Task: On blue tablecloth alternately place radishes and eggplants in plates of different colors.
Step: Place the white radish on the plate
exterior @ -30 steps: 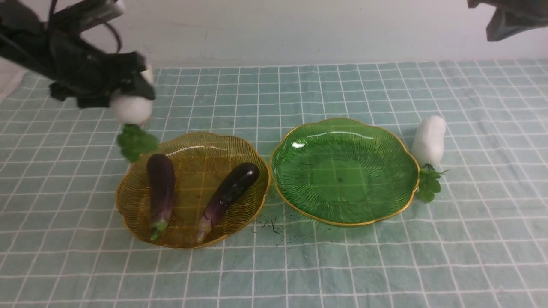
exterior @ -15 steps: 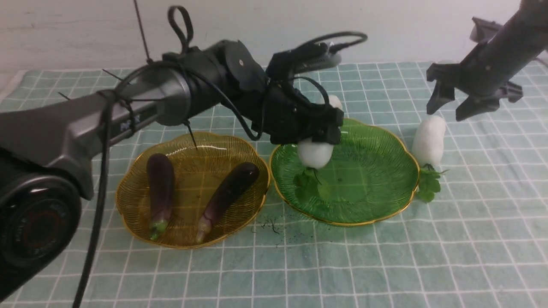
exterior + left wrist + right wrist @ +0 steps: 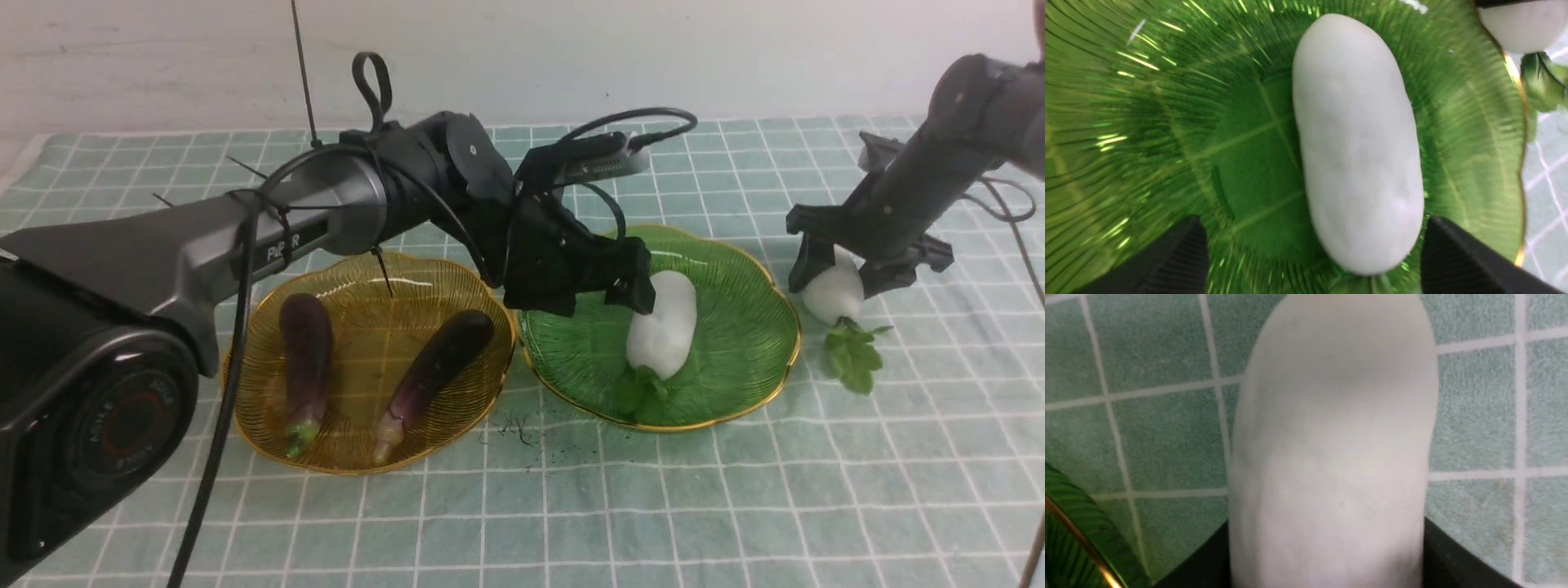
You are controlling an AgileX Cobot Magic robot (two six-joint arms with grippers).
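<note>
One white radish (image 3: 663, 322) (image 3: 1355, 143) lies in the green plate (image 3: 735, 327) (image 3: 1167, 122), leaves toward the front rim. My left gripper (image 3: 608, 298) (image 3: 1312, 222) stands open just behind it, its fingers spread wide on both sides of the radish. Right of that plate, my right gripper (image 3: 841, 278) (image 3: 1327, 526) is shut on the second radish (image 3: 834, 296) (image 3: 1331, 437), whose leaves hang down over the blue tablecloth (image 3: 735, 506). Two purple eggplants (image 3: 306, 367) (image 3: 433, 371) lie side by side in the amber plate (image 3: 367, 327).
My long left arm (image 3: 326, 212) reaches across above the amber plate's far rim. Dark crumbs (image 3: 518, 429) lie on the cloth between the plates' front edges. A pale wall (image 3: 522, 57) bounds the far side of the cloth.
My left arm carried its radish from the far left over to the green plate and let it go there. My right arm came down and closed on the other radish, which has shifted.
</note>
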